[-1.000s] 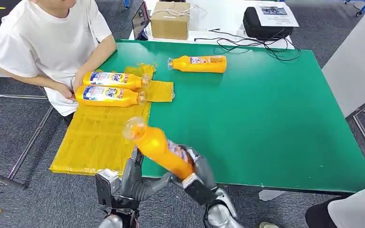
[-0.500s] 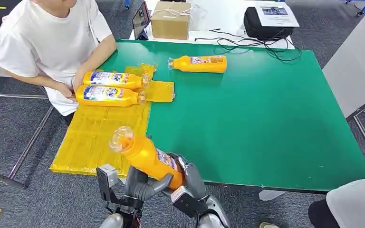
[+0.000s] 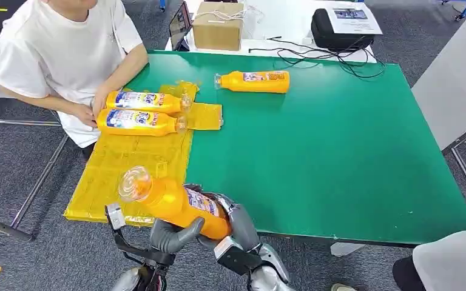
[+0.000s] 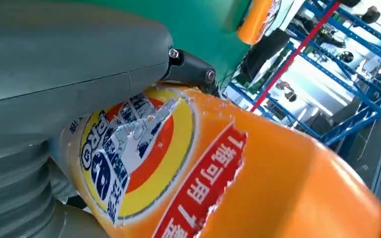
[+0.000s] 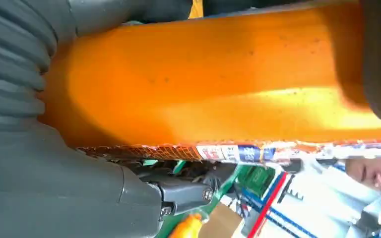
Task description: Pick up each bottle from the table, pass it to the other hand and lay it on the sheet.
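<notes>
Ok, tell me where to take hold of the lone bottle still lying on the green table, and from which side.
Grip the bottle around mid-body, coming straight down from above. It lies flat with its cap toward the sheet, so fingers can close across the long sides; the neck looks too narrow for a steady hold.

A green table stands on grey carpet floor. Behind it, a white table carries a cardboard box, a black bag and cables.
</notes>
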Controlling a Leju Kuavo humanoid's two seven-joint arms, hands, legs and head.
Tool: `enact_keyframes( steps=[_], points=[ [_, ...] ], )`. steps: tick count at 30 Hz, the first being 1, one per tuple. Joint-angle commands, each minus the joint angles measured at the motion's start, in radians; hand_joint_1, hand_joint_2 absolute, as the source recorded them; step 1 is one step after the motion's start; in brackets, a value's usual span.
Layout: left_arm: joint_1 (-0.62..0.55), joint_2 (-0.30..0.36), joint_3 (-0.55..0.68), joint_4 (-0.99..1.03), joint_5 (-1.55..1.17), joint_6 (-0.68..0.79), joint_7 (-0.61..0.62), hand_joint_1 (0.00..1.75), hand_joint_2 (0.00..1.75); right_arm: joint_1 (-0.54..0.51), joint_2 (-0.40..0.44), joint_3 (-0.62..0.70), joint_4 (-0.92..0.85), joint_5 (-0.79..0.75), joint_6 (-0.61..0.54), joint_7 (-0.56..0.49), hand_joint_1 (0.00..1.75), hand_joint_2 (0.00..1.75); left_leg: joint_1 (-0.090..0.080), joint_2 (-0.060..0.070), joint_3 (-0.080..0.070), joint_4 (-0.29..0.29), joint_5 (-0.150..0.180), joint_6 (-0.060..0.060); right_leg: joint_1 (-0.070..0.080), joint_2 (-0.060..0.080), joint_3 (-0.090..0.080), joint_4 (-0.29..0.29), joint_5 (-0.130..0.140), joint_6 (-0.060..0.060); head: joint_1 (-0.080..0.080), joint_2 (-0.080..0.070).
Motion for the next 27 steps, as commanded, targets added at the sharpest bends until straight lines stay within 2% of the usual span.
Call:
enact_keyframes(
  steps=[1,2,4,10,11,13,14,16,18,19,20,21,22,23,27],
  points=[
    [-0.029,0.003,-0.021,0.005,-0.007,-0.038,0.005,1.75,1.75,-0.002,0.044,-0.02,0.081,-0.016,-0.063,0.037,0.0,0.0,0.003,-0.001,0.006,0.0,-0.003,-0.002,0.002,0.002,0.007,-0.001,-0.003,-0.003,0.0,0.0],
    [-0.027,0.003,-0.017,0.003,-0.007,-0.039,0.006,1.75,1.75,0.004,0.052,-0.029,0.078,-0.022,-0.078,0.038,0.0,0.0,0.001,-0.001,0.002,0.0,-0.001,-0.001,0.001,0.001,0.002,-0.001,-0.001,-0.001,0.0,0.0],
    [-0.026,0.0,-0.006,0.0,-0.009,-0.036,0.014,1.75,1.75,0.016,0.061,-0.045,0.058,-0.038,-0.092,0.036,0.0,0.0,0.003,-0.002,0.006,0.0,-0.003,-0.003,0.002,0.001,0.006,-0.001,-0.003,-0.003,0.0,0.0],
    [-0.026,-0.003,0.001,0.0,-0.02,-0.02,0.018,1.75,1.75,0.024,0.062,-0.054,0.037,-0.043,-0.112,0.032,0.0,0.0,0.0,-0.001,0.0,0.0,0.0,-0.001,0.0,0.0,0.001,0.0,0.0,-0.001,0.0,0.0],
    [-0.027,-0.004,0.008,-0.002,-0.038,0.004,0.013,1.75,1.75,0.034,0.062,-0.064,0.018,-0.048,-0.128,0.025,0.0,0.0,0.002,-0.001,0.004,0.0,-0.002,-0.002,0.002,0.001,0.004,0.0,-0.002,-0.002,0.0,0.0],
    [-0.039,-0.005,0.012,-0.005,-0.164,0.146,-0.024,1.75,1.75,0.057,0.064,-0.078,-0.021,-0.043,-0.18,0.007,0.0,0.0,0.003,-0.002,0.005,0.001,-0.003,-0.003,0.002,0.001,0.005,0.0,-0.003,-0.003,0.0,0.0],
    [-0.052,-0.015,0.03,-0.01,-0.271,0.239,-0.092,1.75,1.75,0.078,0.052,-0.067,-0.083,-0.046,-0.216,0.007,0.0,0.0,0.002,-0.002,0.003,0.001,-0.002,-0.002,0.001,0.0,0.003,0.0,-0.002,-0.002,0.0,0.0],
    [-0.076,-0.023,0.047,-0.009,-0.425,0.351,-0.152,1.75,1.75,0.103,0.023,-0.038,-0.178,-0.06,-0.269,0.007,0.0,0.0,0.002,-0.004,0.002,0.001,-0.002,-0.002,0.002,-0.001,0.003,0.0,-0.002,-0.002,0.0,0.0],
    [-0.095,-0.03,0.069,-0.006,-0.561,0.438,-0.171,1.75,1.75,0.122,0.0,-0.018,-0.244,-0.073,-0.277,0.007,0.0,0.0,0.003,-0.005,0.002,0.002,-0.002,-0.002,0.002,-0.002,0.004,0.001,-0.003,-0.003,0.0,0.0],
    [-0.12,-0.02,0.075,0.017,-0.742,0.586,-0.181,1.75,1.75,0.129,-0.021,0.016,-0.301,-0.054,-0.311,0.007,0.0,0.0,0.002,-0.003,0.001,0.001,-0.002,-0.002,0.002,-0.001,0.003,0.001,-0.002,-0.002,0.0,0.0],
    [-0.135,-0.019,0.086,0.033,-0.796,0.631,-0.176,1.75,1.75,0.131,-0.03,0.032,-0.329,-0.049,-0.342,0.007,0.0,0.0,0.002,-0.004,0.003,0.002,-0.003,-0.003,0.002,-0.001,0.005,0.001,-0.003,-0.003,0.001,0.0],
    [-0.154,-0.017,0.105,0.053,-0.817,0.639,-0.165,1.75,1.75,0.131,-0.039,0.053,-0.373,-0.053,-0.414,0.007,0.0,0.0,0.002,-0.004,0.002,0.001,-0.001,-0.002,0.002,-0.002,0.003,0.0,-0.001,-0.002,0.0,0.0],
    [-0.184,-0.013,0.132,0.089,-0.86,0.668,-0.144,1.75,1.75,0.192,0.015,-0.061,-0.536,0.005,-0.446,0.007,0.0,0.0,0.002,-0.005,0.003,0.001,-0.002,-0.003,0.002,-0.002,0.004,0.0,-0.002,-0.003,0.0,0.0],
    [-0.188,-0.008,0.158,0.099,-0.893,0.698,-0.135,1.75,1.75,0.216,0.05,-0.105,-0.594,-0.075,-0.446,0.007,0.0,0.0,0.001,-0.003,0.0,0.001,-0.001,-0.002,0.001,-0.001,0.001,0.001,-0.001,-0.002,0.001,0.0],
    [-0.183,-0.001,0.173,0.093,-0.892,0.694,-0.134,1.75,1.75,0.222,0.056,-0.122,-0.62,-0.078,-0.446,0.007,0.0,0.0,0.001,-0.002,0.001,0.0,-0.001,-0.002,0.001,0.0,0.002,0.0,-0.001,-0.002,0.001,0.0]
  ],
)
